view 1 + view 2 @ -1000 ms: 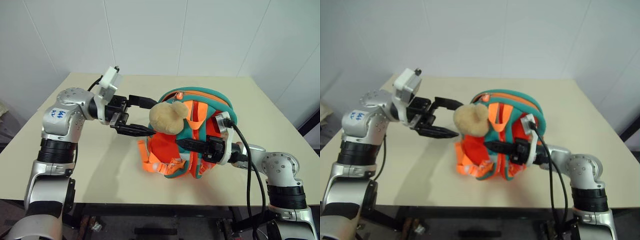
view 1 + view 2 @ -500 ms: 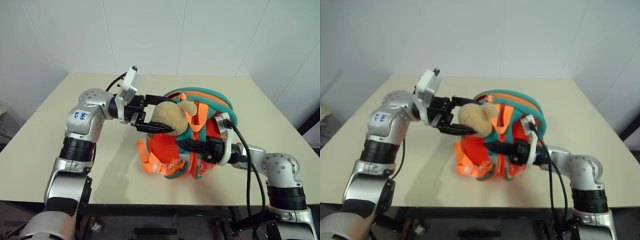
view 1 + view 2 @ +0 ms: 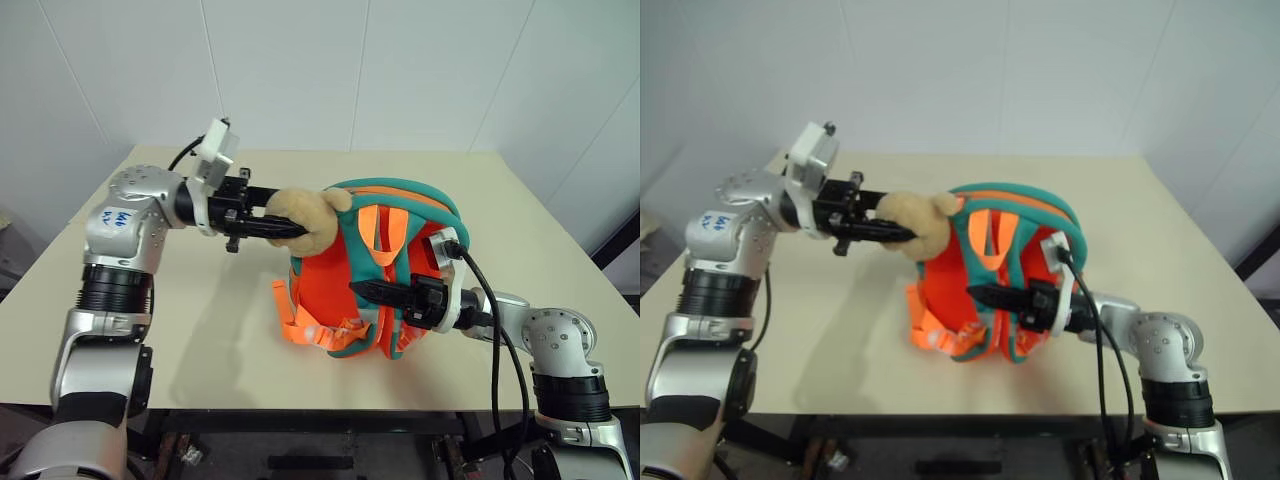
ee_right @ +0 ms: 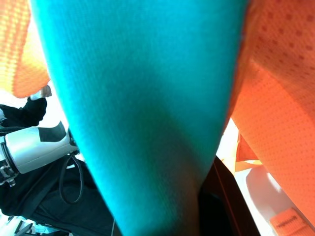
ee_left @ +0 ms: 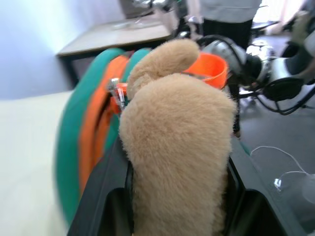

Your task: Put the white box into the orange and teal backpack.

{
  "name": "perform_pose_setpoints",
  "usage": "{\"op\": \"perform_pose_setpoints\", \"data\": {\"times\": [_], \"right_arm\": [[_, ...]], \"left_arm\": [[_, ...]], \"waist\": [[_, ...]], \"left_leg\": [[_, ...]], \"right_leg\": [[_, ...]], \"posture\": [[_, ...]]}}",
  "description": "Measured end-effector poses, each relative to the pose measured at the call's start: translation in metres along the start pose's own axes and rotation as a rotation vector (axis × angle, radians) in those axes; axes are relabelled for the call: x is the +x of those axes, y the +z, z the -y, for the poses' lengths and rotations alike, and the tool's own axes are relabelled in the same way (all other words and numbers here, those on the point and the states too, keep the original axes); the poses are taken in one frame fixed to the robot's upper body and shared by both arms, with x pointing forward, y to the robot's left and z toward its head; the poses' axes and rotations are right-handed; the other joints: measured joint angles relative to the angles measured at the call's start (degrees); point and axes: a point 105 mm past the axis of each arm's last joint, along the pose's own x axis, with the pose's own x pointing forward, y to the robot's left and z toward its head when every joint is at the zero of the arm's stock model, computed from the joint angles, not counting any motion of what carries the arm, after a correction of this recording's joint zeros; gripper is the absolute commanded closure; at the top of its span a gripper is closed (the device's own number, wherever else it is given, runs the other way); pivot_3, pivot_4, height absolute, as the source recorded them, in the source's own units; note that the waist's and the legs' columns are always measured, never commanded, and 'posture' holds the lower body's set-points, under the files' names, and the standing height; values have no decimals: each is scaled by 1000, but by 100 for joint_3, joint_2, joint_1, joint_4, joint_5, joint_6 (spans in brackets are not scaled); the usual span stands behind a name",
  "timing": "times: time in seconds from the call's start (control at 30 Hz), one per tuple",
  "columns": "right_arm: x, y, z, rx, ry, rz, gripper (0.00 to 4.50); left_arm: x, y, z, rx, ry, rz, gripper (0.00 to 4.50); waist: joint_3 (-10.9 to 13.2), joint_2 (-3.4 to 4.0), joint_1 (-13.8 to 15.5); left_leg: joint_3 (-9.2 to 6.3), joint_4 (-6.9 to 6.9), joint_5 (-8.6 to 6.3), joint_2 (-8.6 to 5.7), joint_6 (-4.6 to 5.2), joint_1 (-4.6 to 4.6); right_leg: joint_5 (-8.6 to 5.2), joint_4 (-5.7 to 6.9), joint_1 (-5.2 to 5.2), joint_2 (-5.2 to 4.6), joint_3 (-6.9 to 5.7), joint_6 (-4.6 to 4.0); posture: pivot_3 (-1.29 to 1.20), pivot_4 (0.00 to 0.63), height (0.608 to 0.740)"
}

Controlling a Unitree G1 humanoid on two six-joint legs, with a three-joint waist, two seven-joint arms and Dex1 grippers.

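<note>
While upright on the table (image 3: 230,330), orange and teal backpack (image 3: 375,290): strap between clamped right fingers (image 3: 372,291), plush toy (image 3: 303,215) between left fingers (image 3: 275,226).

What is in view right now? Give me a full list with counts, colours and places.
orange and teal backpack: one, orange with teal trim, upright mid-table.
plush toy: one, tan, attached at the backpack's upper left side, between the left gripper's fingers.
table: one, beige, under everything.
white box: I cannot spot it.
left gripper: one, black fingers closed around the plush toy.
right gripper: one, black fingers shut on a teal backpack strap.
</note>
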Motion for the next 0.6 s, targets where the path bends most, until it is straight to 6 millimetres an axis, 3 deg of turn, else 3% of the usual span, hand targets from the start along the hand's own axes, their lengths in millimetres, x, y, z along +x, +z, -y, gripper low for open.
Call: {"op": "perform_pose_setpoints", "data": {"times": [0.13, 0.4, 0.5, 0.6], "right_arm": [[1, 0, 0, 1, 5, 5, 4436], [4, 1, -1, -6, 8, 16, 4436], [4, 1, -1, -7, 1, 17, 4436], [4, 0, 0, -4, -5, 17, 4436]], "left_arm": [[-36, -14, -9, -65, 112, -83, 2965], [-58, -49, -9, -265, 167, -93, 2965], [-65, -89, -1, -388, 194, -174, 2965], [-57, -119, 4, -473, 196, -185, 2965]], "waist": [[0, 0, -27], [0, 1, -38], [-1, 2, -80], [-1, 1, -87]], "left_leg": [[1, -4, 0, 0, 0, 0], [2, -4, -1, 0, 1, 1], [3, -6, -1, 0, 1, 5], [2, -3, -1, 1, 1, -1]], "right_leg": [[0, 0, -3, 0, 0, -1], [-1, 2, -3, -1, -1, -1], [-1, 3, -1, -1, -1, -2], [-1, 3, -2, -2, -1, -2]], "posture": [[0, 150, 740], [0, 150, 740], [0, 150, 740], [0, 150, 740]]}}
